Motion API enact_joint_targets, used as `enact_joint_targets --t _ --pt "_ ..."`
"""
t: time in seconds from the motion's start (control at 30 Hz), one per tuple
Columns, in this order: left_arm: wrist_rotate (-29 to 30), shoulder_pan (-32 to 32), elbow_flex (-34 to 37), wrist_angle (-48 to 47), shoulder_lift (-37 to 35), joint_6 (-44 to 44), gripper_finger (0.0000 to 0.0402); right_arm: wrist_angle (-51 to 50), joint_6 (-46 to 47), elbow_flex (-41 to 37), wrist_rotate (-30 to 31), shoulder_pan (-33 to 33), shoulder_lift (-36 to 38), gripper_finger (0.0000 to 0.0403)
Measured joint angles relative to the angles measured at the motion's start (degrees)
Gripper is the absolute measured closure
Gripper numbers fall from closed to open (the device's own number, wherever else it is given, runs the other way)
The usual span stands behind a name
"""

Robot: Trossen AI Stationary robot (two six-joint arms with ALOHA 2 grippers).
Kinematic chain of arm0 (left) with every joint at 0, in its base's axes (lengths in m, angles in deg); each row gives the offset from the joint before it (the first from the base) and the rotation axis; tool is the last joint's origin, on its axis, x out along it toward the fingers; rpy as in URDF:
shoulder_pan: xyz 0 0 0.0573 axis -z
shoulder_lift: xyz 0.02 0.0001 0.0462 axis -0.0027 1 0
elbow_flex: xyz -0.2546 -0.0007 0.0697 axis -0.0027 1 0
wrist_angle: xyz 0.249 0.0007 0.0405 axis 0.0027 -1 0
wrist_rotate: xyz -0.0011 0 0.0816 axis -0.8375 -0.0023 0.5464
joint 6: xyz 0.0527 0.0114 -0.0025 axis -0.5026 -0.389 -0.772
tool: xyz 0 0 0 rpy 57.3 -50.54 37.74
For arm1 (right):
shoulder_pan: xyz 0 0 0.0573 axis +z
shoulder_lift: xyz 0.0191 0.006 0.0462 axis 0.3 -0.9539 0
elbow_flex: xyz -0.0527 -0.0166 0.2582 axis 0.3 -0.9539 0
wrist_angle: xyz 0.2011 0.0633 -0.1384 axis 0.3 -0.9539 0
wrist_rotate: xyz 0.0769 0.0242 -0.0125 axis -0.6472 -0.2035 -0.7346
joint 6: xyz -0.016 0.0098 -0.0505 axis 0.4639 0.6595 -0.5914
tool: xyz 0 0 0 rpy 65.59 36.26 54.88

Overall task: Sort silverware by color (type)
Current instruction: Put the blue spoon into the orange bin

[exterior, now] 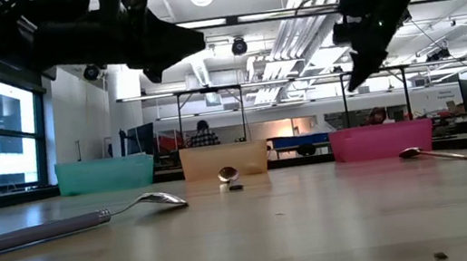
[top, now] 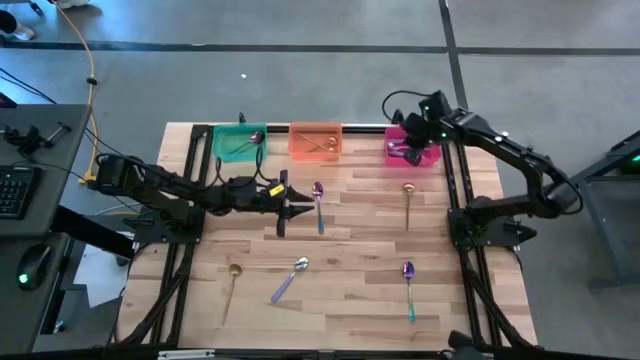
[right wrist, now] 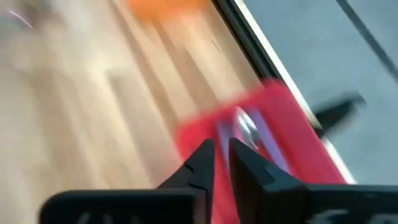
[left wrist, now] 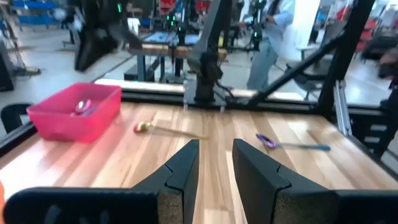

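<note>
From above, the right gripper (top: 404,131) hangs over the pink bin (top: 413,152), which holds silverware; 5 pieces (top: 318,205) lie loose on the table (top: 360,300). At table level, a spoon (exterior: 64,227) lies nearest. The left gripper (left wrist: 214,163) stands slightly parted, empty. Right wrist: narrow gap, nothing gripped.

You see a green bin (top: 238,142), orange bin (top: 315,140), pink bin (top: 412,150); gold spoon (top: 231,283), purple-blue spoon (top: 409,285) on pale striped bench (top: 350,300).
</note>
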Motion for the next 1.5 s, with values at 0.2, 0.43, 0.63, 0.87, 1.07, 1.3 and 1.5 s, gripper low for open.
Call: enact_joint_targets --t 0.2,0.43,0.63,0.87,1.07,1.3,1.5 --pt "3.07 2.96 -0.02 -4.83 0.0 -0.09 0.0312 6.09 3.49 0.0 -8.07 3.25 0.51 0.0395" --pt "5.69 6.18 -0.02 -9.94 0.0 0.07 0.0312 20.51 7.16 -1.63 -8.28 12.58 0.35 0.0401" --pt "7.4 8.94 -0.03 -13.87 0.0 0.48 0.0312 48.92 14.66 -14.86 -11.97 17.43 -0.06 0.0402" --pt "7.48 11.63 -0.04 -15.6 0.0 3.21 0.0312 76.11 25.01 -27.76 -11.5 24.1 -0.04 0.0403" --pt "11.83 13.99 -1.35 -21.74 0.0 7.18 0.0312 73.98 25.22 -28.87 -6.52 31.62 2.99 0.0403" --pt "16.42 15.63 -2.86 -27.62 0.0 9.89 0.0312 60.23 27.67 -28.85 6.68 41.18 10.87 0.0403" --pt "16.43 15.63 -2.86 -27.2 0.0 11.7 0.0312 46.53 34.82 -28.85 17.69 50.98 15.26 0.0402"
